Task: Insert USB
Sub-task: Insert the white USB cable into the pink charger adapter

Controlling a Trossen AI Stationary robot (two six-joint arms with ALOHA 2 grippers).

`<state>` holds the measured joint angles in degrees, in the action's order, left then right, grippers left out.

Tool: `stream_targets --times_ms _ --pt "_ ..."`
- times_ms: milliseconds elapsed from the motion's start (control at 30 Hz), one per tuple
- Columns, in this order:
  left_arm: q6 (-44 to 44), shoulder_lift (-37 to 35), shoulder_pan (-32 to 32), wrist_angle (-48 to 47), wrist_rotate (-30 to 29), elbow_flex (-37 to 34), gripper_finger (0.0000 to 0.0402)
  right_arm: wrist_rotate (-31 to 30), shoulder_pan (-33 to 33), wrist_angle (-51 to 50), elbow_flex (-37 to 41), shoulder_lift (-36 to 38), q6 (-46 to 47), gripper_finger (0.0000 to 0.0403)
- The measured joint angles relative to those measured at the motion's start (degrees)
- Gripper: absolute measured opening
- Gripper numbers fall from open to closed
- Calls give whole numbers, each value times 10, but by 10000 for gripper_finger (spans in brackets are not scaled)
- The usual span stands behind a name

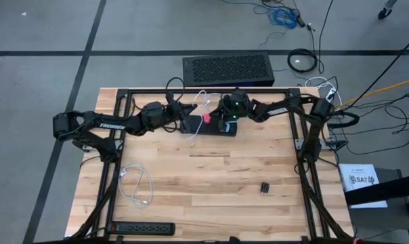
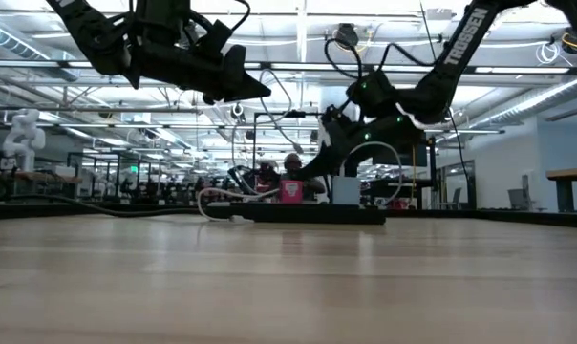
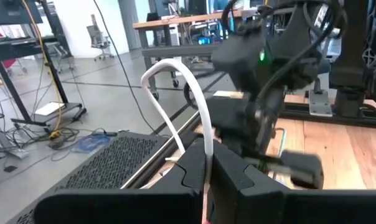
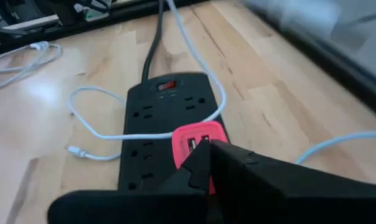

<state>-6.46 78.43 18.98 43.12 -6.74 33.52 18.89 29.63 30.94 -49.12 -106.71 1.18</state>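
A black power strip (image 1: 210, 127) lies flat near the table's far edge, with a pink USB block (image 4: 197, 142) on it. A white USB cable (image 3: 175, 81) arcs up in a loop. Another stretch lies across the strip (image 4: 144, 130), its small free plug (image 4: 73, 150) resting on the wood. My left gripper (image 1: 188, 117) hovers high above the strip's left part, shut on the cable. My right gripper (image 4: 205, 149) is shut and hangs directly over the pink block. A stretch of white cable (image 4: 337, 144) comes out from behind its finger. My left gripper pinches the white cable between its two fingers (image 3: 206, 163). The cable rises from the pinch (image 3: 208, 140) in a free arc, clear of the table. My right gripper has its fingers (image 4: 238, 163) closed over the pink block. They hide what is between them, and only the cable beside them shows.
A second power strip (image 1: 143, 228) lies at the near left edge. A loose white cable (image 1: 137, 184) lies on the left half and a small black part (image 1: 266, 187) on the right. A black perforated box (image 1: 228, 68) sits beyond the far edge, and black frame rails (image 1: 306, 156) border the table.
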Motion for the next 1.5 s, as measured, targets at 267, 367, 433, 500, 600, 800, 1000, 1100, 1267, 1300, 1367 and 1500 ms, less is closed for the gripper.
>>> stream_targets --times_ms 267,367,433,500,600,800,1000,1100,1267,1300,1367,1500 --pt "0 1 0 -2 -2 -1 19 -78 -35 -55 -1 78 -90 68" --pt "0 1 0 -2 -2 -1 19 -157 -63 -45 -1 84 -145 94" --pt "0 1 0 -2 -2 -1 19 -217 -80 -32 -1 80 -179 107" --pt "0 1 0 -2 -2 -1 19 -267 -94 -15 -1 77 -212 116" --pt "0 1 0 -3 -2 -1 19 -312 -105 11 -2 73 -248 119" --pt "0 2 0 -3 -2 -1 19 -324 -105 28 -2 72 -292 115" --pt "0 2 0 -2 -2 -2 19 -325 -101 27 -15 54 -337 115" --pt "0 2 0 -2 -2 -2 19 -326 -106 15 -43 34 -363 114" --pt "0 2 0 -2 -2 -2 19 -358 -107 -31 -85 11 -374 108" --pt "0 2 0 -3 -2 -2 19 -366 -106 -37 -89 11 -373 100" --pt "0 2 0 -5 -3 -2 19 -378 -107 -45 -91 11 -371 75" --pt "0 2 0 -6 -3 -2 19 -379 -114 -76 -91 14 -351 11"
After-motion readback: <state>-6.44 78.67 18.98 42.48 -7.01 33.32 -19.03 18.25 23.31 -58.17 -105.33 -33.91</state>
